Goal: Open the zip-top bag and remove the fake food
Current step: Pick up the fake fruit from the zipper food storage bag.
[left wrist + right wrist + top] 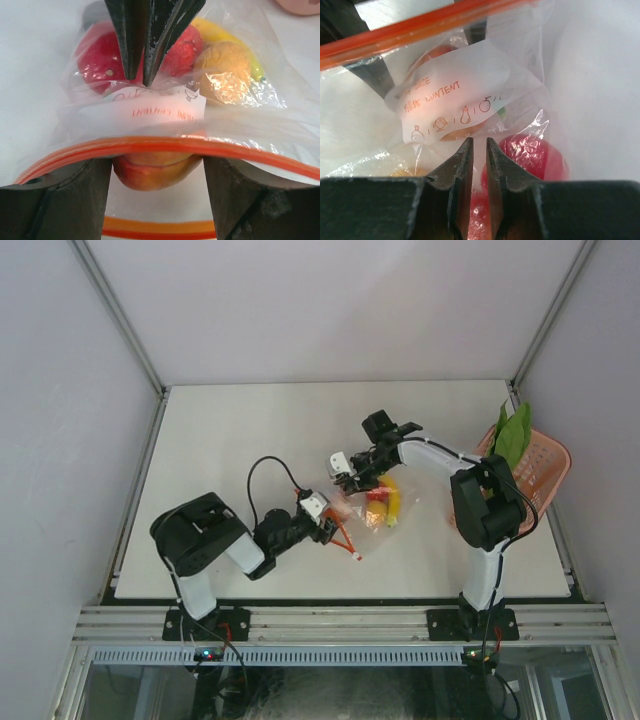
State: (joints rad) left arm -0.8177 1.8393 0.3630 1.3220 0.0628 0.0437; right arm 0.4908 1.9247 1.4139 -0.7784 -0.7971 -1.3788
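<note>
We saw the top view lit evenly and softly from above. The white counter (250,440) was bright, close to washed out, and the shadows on it were faint and soft-edged. The side walls (60,440) looked greyer.

In the left wrist view, small white glints sat on the zip-top bag (250,120) film over the orange fruit (225,70). The red writing on the label (160,107) was slightly soft. The dark jaws at the bottom edge were blurred, too near the lens.

In the right wrist view, the near jaws were dark and underlit. Glare speckled the film over the red fruit (540,157), and the zipper strip (410,30) was smeared out of focus.
</note>
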